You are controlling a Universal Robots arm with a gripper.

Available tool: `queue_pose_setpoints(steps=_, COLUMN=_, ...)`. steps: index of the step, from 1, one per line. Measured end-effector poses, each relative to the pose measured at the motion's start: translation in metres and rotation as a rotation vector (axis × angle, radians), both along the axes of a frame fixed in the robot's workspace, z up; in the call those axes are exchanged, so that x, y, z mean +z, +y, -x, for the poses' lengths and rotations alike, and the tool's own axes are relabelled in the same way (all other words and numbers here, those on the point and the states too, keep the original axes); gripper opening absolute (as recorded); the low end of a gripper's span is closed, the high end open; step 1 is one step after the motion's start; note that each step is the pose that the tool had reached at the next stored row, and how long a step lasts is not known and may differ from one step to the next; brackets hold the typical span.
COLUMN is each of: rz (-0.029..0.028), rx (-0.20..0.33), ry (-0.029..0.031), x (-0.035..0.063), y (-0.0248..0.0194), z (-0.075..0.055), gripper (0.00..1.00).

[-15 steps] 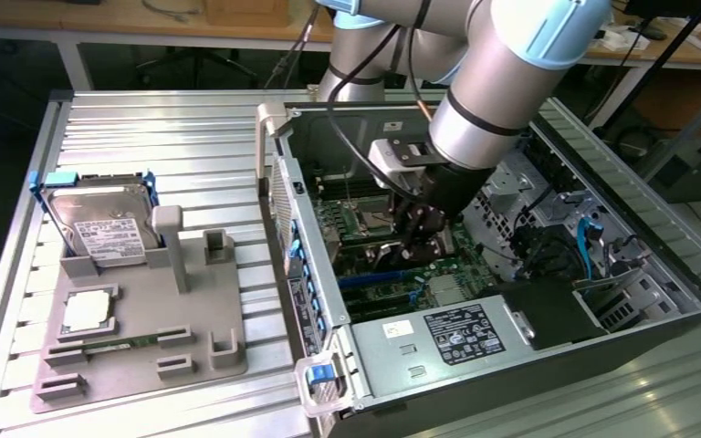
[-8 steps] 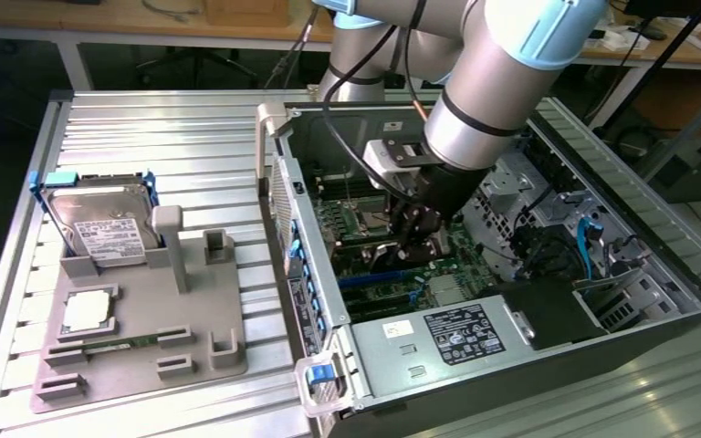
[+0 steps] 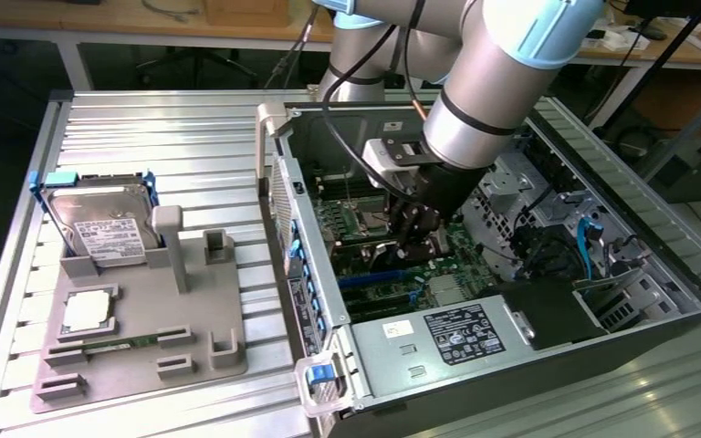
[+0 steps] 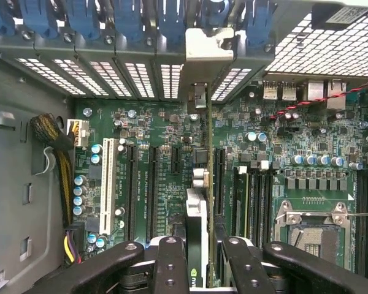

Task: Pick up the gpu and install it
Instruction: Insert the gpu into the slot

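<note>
The end effector [image 4: 199,257] is inside the open computer case [image 3: 619,274], its black fingers [image 4: 170,263] closed part-way on the gpu [image 4: 198,233], which stands on edge between them. In the wrist view the card's silver end bracket [image 4: 199,92] reaches up to the rear slot openings, and the card sits over the green motherboard [image 4: 165,141] among the black expansion slots. On the surface to the exterior view's left, a grey fixture tray [image 3: 204,301] carries a hard drive [image 3: 105,233].
</note>
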State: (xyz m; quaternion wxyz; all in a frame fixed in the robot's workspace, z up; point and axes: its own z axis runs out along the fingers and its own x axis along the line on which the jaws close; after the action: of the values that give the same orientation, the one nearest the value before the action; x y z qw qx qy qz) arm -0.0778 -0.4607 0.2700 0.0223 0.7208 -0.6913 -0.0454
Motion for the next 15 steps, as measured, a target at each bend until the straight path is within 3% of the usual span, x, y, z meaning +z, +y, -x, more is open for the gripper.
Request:
queue_pose_setpoints(steps=2, rz=-0.0008, rx=0.000, ry=-0.0011, x=-0.0001, y=0.0000, z=0.0000, gripper=0.27)
queue_pose_setpoints(steps=6, rz=-0.0080, rx=0.000, ry=-0.0071, x=-0.0010, y=0.0001, z=0.0000, gripper=0.27)
queue_pose_setpoints(steps=15, rz=-0.0079, rx=0.000, ry=-0.0088, x=-0.0029, y=0.0000, z=0.0037, gripper=0.27)
